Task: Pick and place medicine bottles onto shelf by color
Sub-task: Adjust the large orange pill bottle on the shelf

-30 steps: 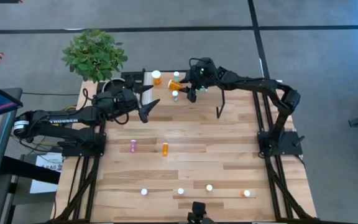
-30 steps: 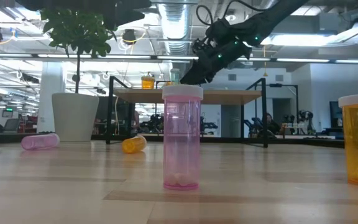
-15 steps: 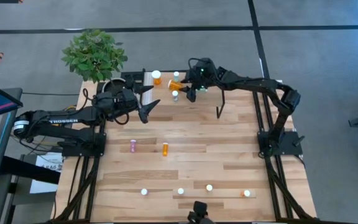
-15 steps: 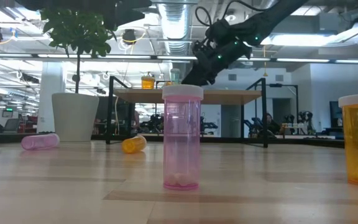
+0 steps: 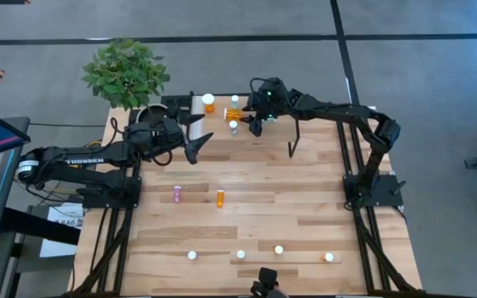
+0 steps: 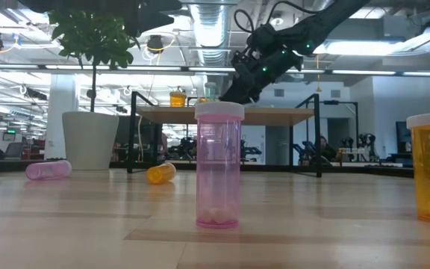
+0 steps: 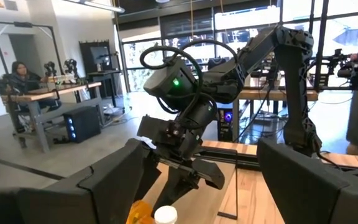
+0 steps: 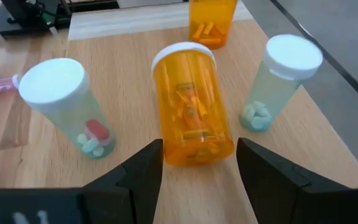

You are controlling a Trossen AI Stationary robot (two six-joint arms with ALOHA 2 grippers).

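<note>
Left to right across the table [image 5: 305,199], high view.

Potted plant [image 5: 125,73] at the far left corner. Left pincer [image 5: 197,132] hovers just left of the shelf [image 5: 190,103], fingers spread, nothing between them; this arm looks to be waiting.

On the table middle: a pink bottle [image 5: 177,194] lying down, and an orange bottle [image 5: 219,198] just right of it. Along the near edge a row of upright bottles, white caps showing; the low view puts a pink upright bottle [image 6: 219,164] closest to that camera.

On the shelf: an upright orange bottle [image 5: 209,103], two teal-green bottles [image 8: 70,106] and [image 8: 277,81], and between them a toppled orange bottle [image 8: 191,106], lying on its side with its cap pointing away from the wrist.

Right pincer [image 5: 255,116] is over the shelf. Wrist view: its fingers [image 8: 143,171] spread to either side of the toppled orange bottle's base, not yet touching it.

Judgement: step in hand is gripping the fallen orange bottle on the shelf, probably to stand it beside the other orange one. Next move calls for easing forward and closing on the round body squarely. It may roll or nudge the teal neighbours, both close by.
</note>
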